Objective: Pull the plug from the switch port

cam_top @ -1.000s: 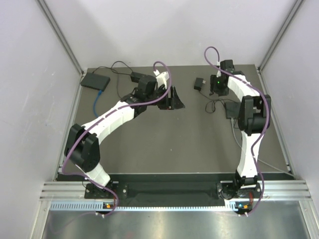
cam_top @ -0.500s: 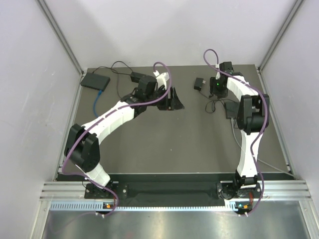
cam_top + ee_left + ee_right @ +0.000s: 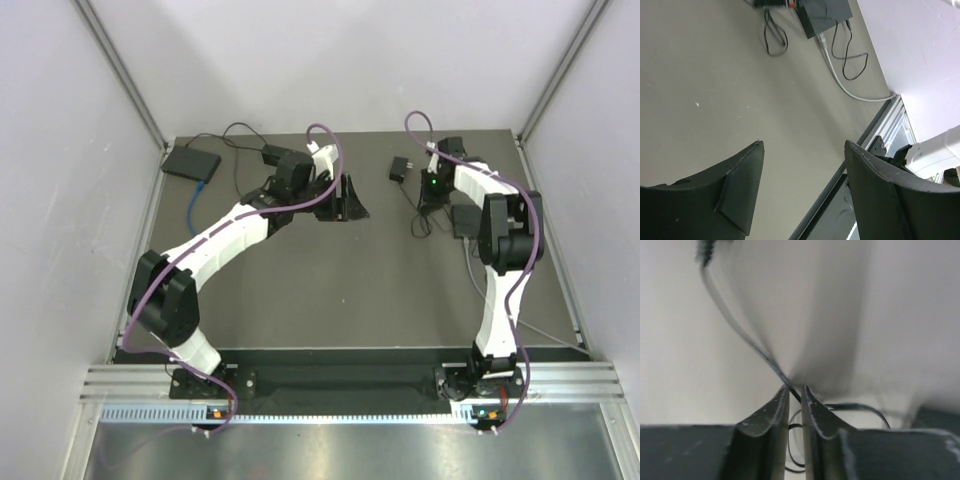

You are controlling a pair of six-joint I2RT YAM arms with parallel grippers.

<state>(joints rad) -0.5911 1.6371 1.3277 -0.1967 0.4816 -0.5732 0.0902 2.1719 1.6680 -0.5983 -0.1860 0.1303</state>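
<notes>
A dull grey-green table [image 3: 330,290] stands inside white walls [image 3: 350,60], with an aluminium rail [image 3: 350,385] at its near edge where both arms are bolted. The switch [image 3: 466,220], a small black box, lies on the right half of the table. A grey cable [image 3: 480,280] runs up to it from the near side. The left wrist view shows its pale plug [image 3: 822,40] seated in the switch, a detail too small to make out from overhead.

Just left of the switch, the right gripper [image 3: 795,392] is pressed almost together, pinching a thin black cable [image 3: 740,330]; its own view is blurred. A small black adapter [image 3: 399,168] lies beyond and left of the switch. Well left of the switch, the left gripper [image 3: 345,200] hangs spread wide, holding nothing. Farthest left of the switch sits a flat black box [image 3: 192,163] with a blue cable [image 3: 197,205].
</notes>
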